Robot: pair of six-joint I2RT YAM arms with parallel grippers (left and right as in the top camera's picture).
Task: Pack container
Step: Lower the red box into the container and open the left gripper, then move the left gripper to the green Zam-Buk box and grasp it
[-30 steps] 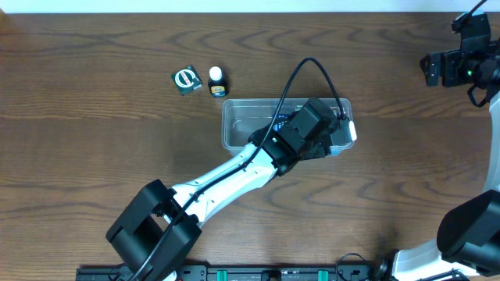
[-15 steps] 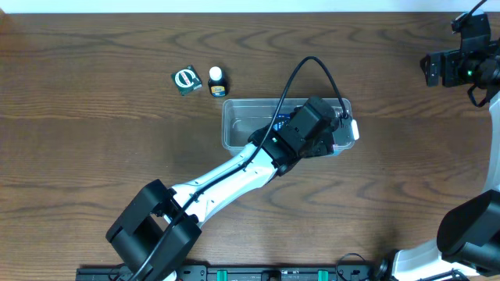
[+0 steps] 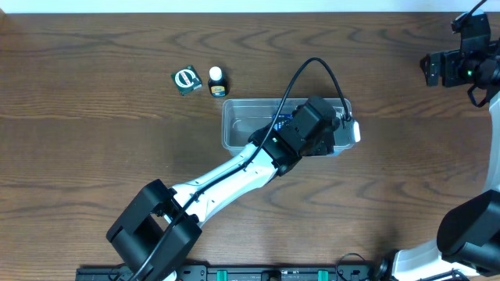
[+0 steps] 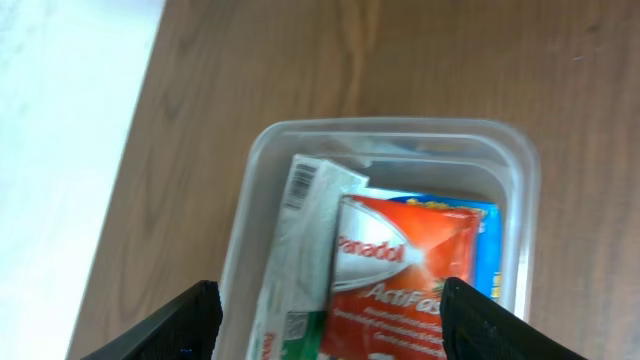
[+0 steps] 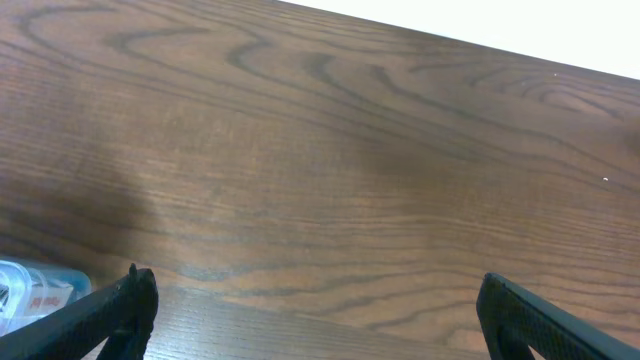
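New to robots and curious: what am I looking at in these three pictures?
Two robot arms work at a brown wooden table. One picture looks down from above. The other two come from a camera on each wrist, so the dark tips at their lower corners are that arm's own fingers. From above, the left arm reaches over a clear, shallow plastic tub. Its wrist view shows a red Panadol packet, a white-and-green packet and a blue packet lying inside, with the left end effector open above them. Near the tub lie a small green packet and a small white-capped bottle. The right end effector is open and empty.
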